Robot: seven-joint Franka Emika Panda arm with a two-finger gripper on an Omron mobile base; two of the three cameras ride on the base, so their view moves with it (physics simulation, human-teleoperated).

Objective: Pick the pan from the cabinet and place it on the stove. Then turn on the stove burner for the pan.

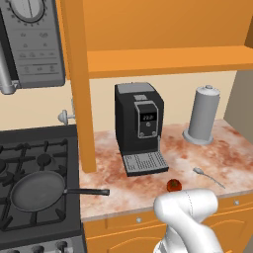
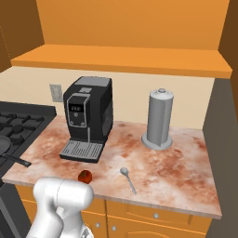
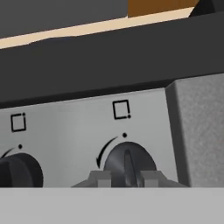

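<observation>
Pan point(image 1: 37, 191) is already sitting on the stove point(image 1: 29, 153), front burner, handle poking toward the table point(image 1: 148, 183). End effector point(image 3: 124, 178) is clenched on the knob point(image 3: 129, 162); looks like only turning it remains.

Hand point(image 3: 123, 178) closed on a dark stove knob point(image 3: 129, 162), second knob point(image 3: 19, 171) alongside.

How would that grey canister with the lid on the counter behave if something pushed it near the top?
The grey canister stands tall and narrow on a slightly wider round base, so a high push would probably tip it rather than slide it. Once down, its round body would likely roll across the marble counter. It looks rigid, not floppy.
</observation>
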